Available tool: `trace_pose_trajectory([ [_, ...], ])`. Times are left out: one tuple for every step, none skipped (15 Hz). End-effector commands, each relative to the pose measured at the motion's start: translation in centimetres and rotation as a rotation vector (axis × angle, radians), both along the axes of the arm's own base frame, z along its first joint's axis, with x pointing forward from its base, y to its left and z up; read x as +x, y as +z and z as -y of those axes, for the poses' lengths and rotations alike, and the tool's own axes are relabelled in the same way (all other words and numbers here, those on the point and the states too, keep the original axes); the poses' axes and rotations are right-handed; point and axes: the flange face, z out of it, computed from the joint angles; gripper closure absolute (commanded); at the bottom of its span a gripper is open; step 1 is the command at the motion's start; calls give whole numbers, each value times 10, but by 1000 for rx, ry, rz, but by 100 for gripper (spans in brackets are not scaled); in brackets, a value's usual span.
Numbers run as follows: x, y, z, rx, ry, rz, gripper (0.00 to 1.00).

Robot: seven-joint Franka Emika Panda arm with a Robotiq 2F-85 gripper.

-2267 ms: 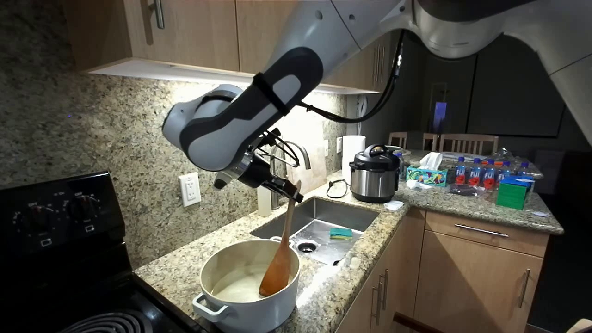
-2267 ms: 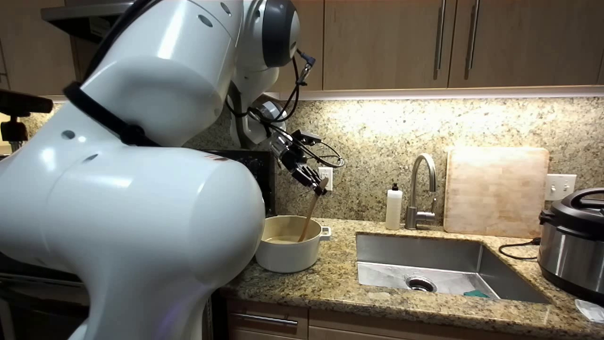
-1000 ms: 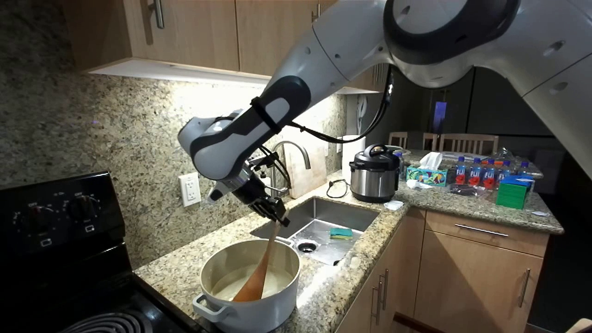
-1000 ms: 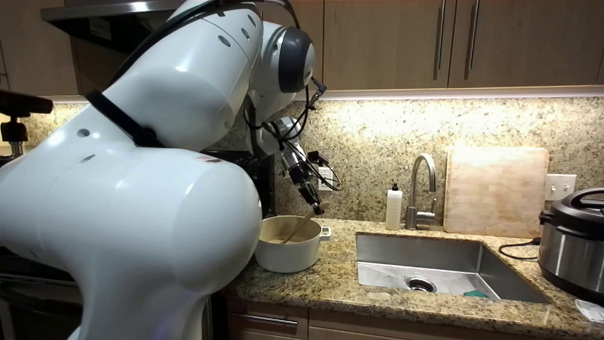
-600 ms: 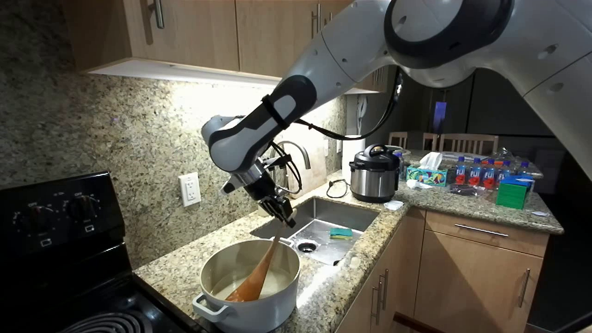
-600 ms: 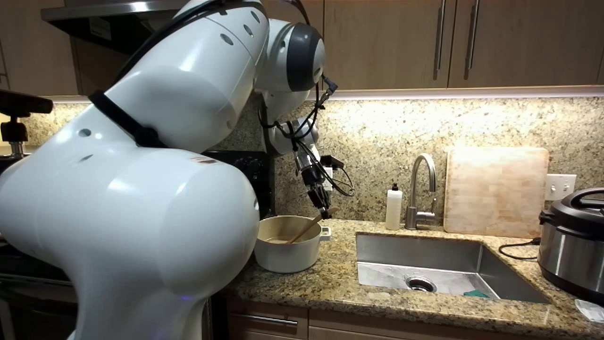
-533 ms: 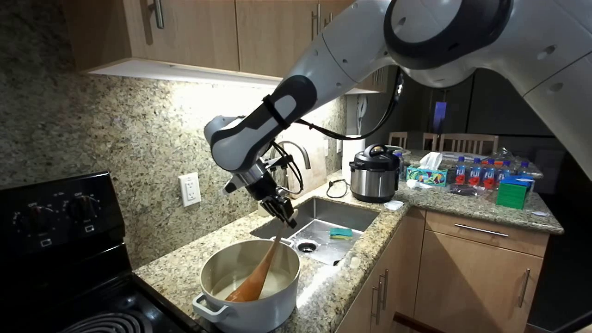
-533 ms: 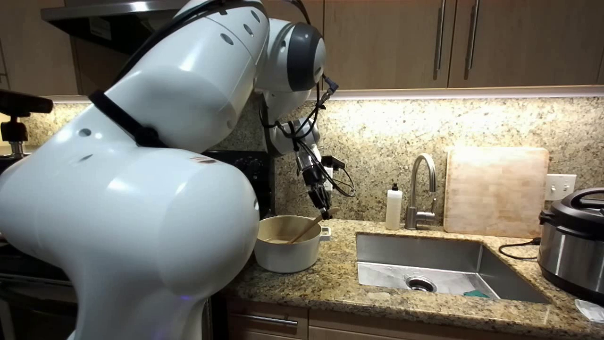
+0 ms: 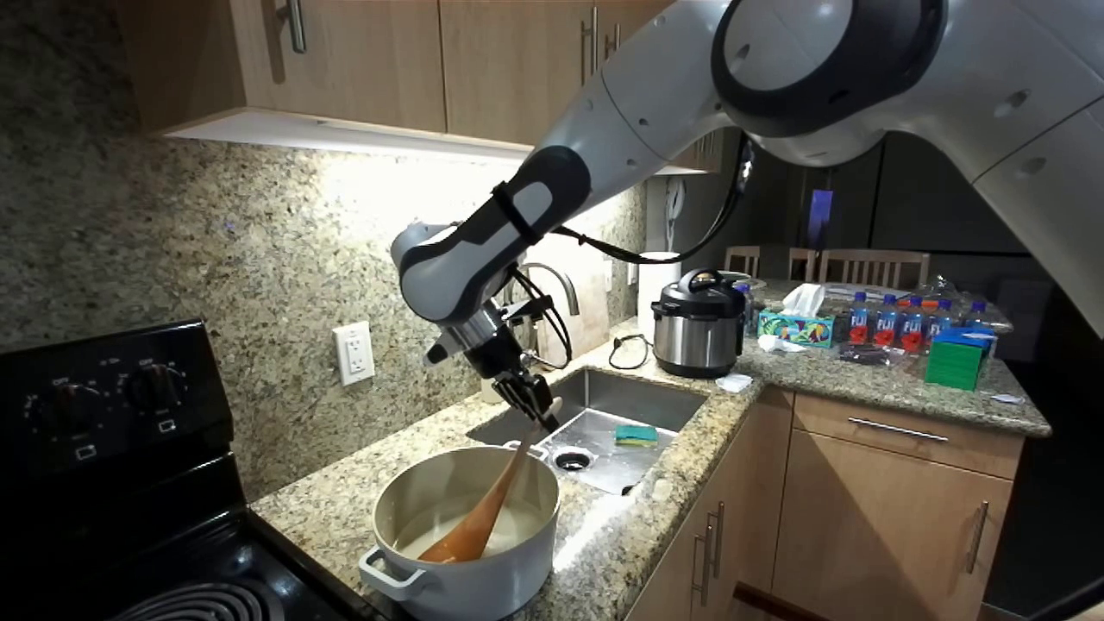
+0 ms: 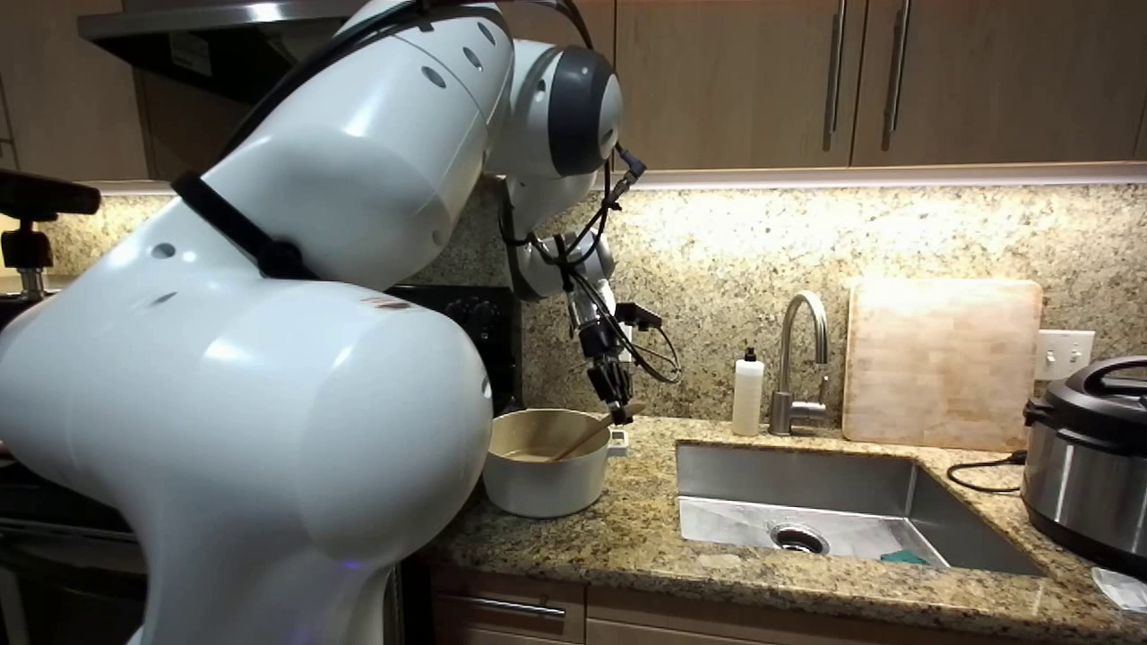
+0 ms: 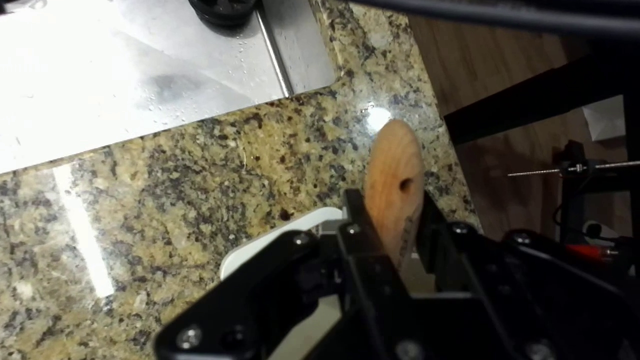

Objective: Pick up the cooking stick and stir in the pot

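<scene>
The gripper pinches the cooking stick nr. the top of its handle, snug btwn two fingers, close by the rim of the pot that faces the sink, & higher than that rim. Prob. gripped up there b/c it keeps the fingers out of the pale liquid in the pot & leaves most of the length for reach. Stick leans over that same rim, presumably so its low end gets well inside w/o the gripper going in too. Pot itself stands on the counter, btwn sink & stove; likely there for a steady base w/in easy reach.

Rel. to the gripper: the handle's holed end pokes out past the fingers, away from the pot; the rest slants down, & in an exterior view the blade sits inside the pot, off toward the side away from the sink. Tip's hidden behind the pot's rim there, so can't tell if it touches bottom. Pick-up looks done; stir's prob. in hand.
</scene>
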Motion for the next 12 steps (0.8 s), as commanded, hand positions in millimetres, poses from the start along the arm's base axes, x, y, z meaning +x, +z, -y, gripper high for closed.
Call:
trace_pose_trajectory([
  [-2,-3,2,36,-7,-2,93],
  [-3,-4,2,37,1,-6,93],
  [-3,-5,2,36,-1,-8,93],
  [-3,-6,3,33,4,-17,93],
  [-2,-7,3,27,10,-31,58],
  [-2,-9,2,26,13,-45,48],
  [-2,-10,1,20,18,-50,42],
  [-2,-12,1,12,26,-58,36],
  [-2,-13,1,10,27,-63,31],
  [-2,-14,3,8,25,-67,23],
  [-3,-14,4,8,27,-68,17],
  [-3,-14,5,8,28,-66,10],
])
